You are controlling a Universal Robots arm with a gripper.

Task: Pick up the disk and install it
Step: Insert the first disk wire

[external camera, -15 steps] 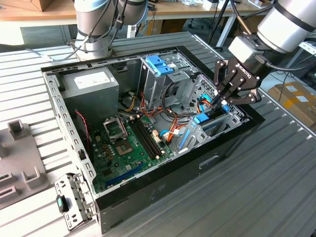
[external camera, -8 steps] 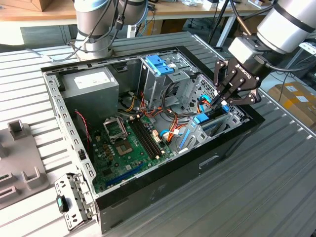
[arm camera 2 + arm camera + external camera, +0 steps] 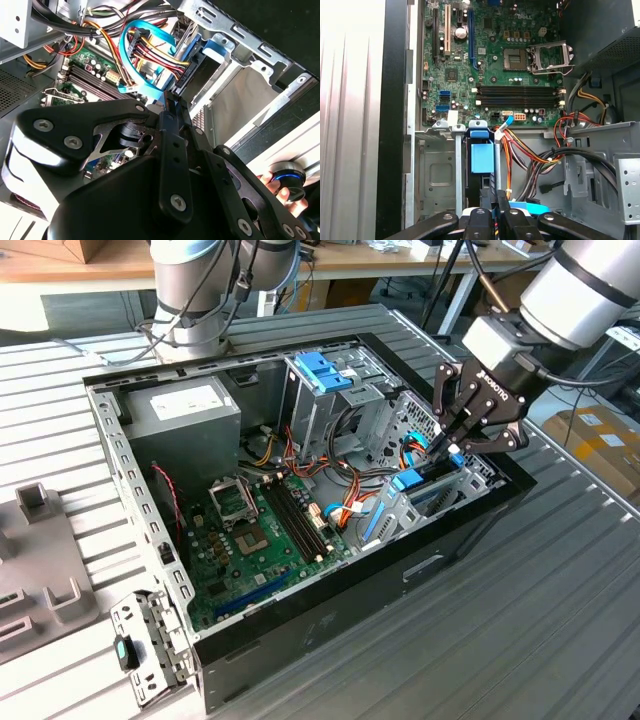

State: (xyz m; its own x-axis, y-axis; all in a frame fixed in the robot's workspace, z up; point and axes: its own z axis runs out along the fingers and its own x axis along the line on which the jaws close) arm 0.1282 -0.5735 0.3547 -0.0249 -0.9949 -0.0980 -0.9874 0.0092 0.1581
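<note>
Here your gripper (image 3: 452, 445) hangs over the drive bay (image 3: 425, 502) at the exterior view's right end of the open case (image 3: 330, 610), its black fingers (image 3: 447, 430) drawn together and pointing down into the bay. The fingers look shut, their tips pressed onto the blue end of the disk (image 3: 412, 480); whether they pinch it or only bear on it you cannot tell.

The disk sits edge-up inside the bay, sunk between the metal walls, with only its blue rail and top edge showing. In the first wrist view you see the disk (image 3: 482, 157) as a blue tab and strip standing in the slot between two bay walls, with the fingers (image 3: 502, 217) closed together just beside it. In the second wrist view the gripper (image 3: 172, 107) reaches down beside the bundle of red, yellow and black cables (image 3: 150, 50) and a flat blue cable (image 3: 155, 30) plugged in near the bay.

The motherboard (image 3: 255, 530) lies on the floor of the case, well apart from the gripper. The grey power supply (image 3: 185, 415) sits at the far corner, and a metal cage (image 3: 322, 380) with a blue top stands between it and the bay. A person's fingertips (image 3: 275, 185) show beside a round blue-lit knob (image 3: 287, 177) in the second wrist view.
</note>
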